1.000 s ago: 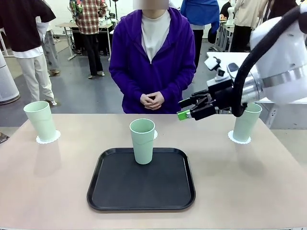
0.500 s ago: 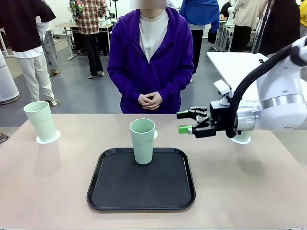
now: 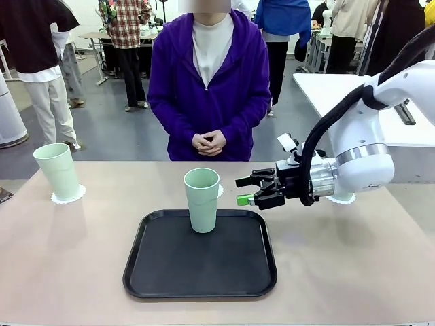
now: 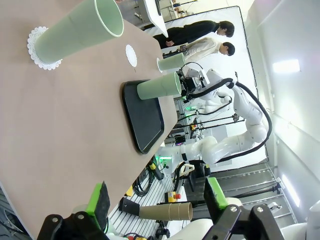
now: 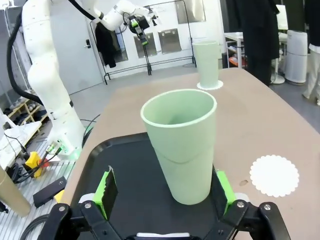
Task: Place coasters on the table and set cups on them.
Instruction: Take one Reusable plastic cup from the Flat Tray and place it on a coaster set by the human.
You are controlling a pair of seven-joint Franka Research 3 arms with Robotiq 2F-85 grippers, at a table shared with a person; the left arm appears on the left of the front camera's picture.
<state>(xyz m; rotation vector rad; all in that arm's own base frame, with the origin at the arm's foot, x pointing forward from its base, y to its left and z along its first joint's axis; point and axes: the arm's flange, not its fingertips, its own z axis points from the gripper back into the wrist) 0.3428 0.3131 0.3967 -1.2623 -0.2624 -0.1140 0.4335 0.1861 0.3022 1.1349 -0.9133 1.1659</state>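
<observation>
On the black tray [image 3: 170, 272], one cup [image 3: 202, 200] upright, right tool [image 3: 247, 191] just beside it with fingers apart, empty coaster [image 5: 274, 175] nearby on worktop [image 3: 353, 258]; left tool [image 4: 157, 202] also spread apart, holding nothing.

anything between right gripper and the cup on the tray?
Nothing visible. The open right gripper faces the tall mint-green plastic cup standing on the black rounded tray; in the right wrist view the cup sits framed between its fingers, with bare tray before it.

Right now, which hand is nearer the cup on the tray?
Right. The right hand sits open just beside the cup, level with it. The left hand is open, farther off, out of the front view.
</observation>
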